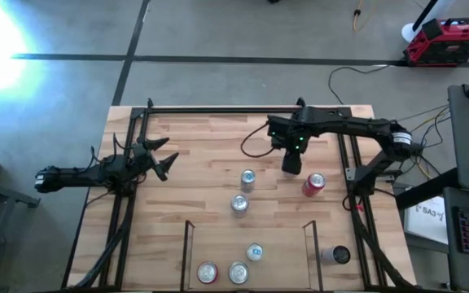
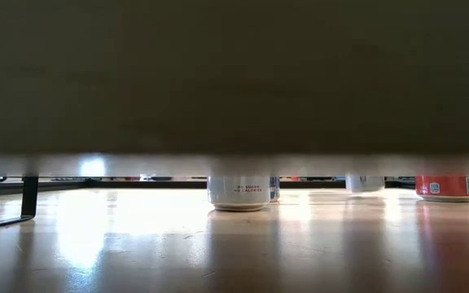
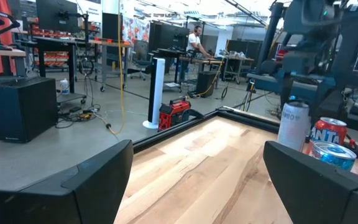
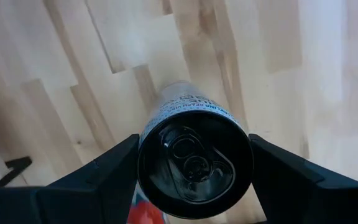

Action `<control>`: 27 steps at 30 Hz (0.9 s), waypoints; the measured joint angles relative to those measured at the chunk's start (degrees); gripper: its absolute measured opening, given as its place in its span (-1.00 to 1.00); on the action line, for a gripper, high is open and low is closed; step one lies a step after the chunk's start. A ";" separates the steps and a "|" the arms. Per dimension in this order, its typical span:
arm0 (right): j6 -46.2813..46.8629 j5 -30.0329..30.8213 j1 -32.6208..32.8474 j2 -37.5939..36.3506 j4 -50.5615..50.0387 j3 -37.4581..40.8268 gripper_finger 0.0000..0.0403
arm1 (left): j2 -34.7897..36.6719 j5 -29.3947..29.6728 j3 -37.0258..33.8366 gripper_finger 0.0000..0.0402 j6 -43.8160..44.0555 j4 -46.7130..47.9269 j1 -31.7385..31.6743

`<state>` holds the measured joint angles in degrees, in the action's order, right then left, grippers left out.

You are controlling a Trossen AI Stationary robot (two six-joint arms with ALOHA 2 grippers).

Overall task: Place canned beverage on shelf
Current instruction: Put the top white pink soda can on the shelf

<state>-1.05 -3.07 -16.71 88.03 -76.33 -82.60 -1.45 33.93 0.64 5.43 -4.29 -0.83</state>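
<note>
My right gripper point(image 1: 291, 161) hangs over the middle of the table, pointing down and shut on a white can with a black top point(image 4: 194, 165). The same can point(image 3: 293, 124) shows in the left wrist view. The shelf point(image 1: 249, 236) is the wood-floored bay between two thin black rails at the near edge, and three cans point(image 1: 238, 273) stand upright on its floor. Two silver cans point(image 1: 247, 179) and a red can point(image 1: 313, 184) stand on the boards near the held can. My left gripper point(image 1: 163, 163) waits open at the table's left side, with nothing between its fingers point(image 3: 92, 180). My right gripper pinches the can's side wall just under its top rim point(image 4: 143, 155) between its two fingers point(image 4: 278, 165), one on each side. The fingers come from above, pointing down. The can stands upright below them. Whether its base is clear of the boards I cannot tell.
A dark-ended can point(image 1: 338, 255) stands upright just outside the shelf's right rail point(image 1: 312, 248). A large black frame point(image 1: 218, 110) runs around the tabletop. Bare boards lie between the middle cans and the shelf's open far side.
</note>
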 joint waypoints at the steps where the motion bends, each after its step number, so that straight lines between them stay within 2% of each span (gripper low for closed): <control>1: 0.68 0.01 -0.04 0.91 0.19 -0.06 0.27 | -0.01 -0.02 0.00 0.72 0.00 0.00 -0.01; 7: 4.59 0.11 -0.05 3.28 2.96 -0.88 0.27 | -0.02 0.00 0.00 0.72 0.00 0.00 0.01; 11: 6.19 0.28 -0.05 2.14 6.76 -0.66 0.27 | -0.02 -0.01 0.00 0.72 0.00 0.00 0.00; 20: 9.34 0.05 0.00 -0.24 5.08 -0.49 0.27 | -0.02 0.00 0.00 0.72 0.00 0.00 -0.01; 27: 8.61 0.65 0.00 -0.41 8.98 -0.49 0.27 | -0.02 -0.01 0.00 0.72 0.00 0.00 0.01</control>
<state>7.56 -2.42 -16.71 87.61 -67.35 -83.09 -1.48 33.92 0.64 5.43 -4.29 -0.82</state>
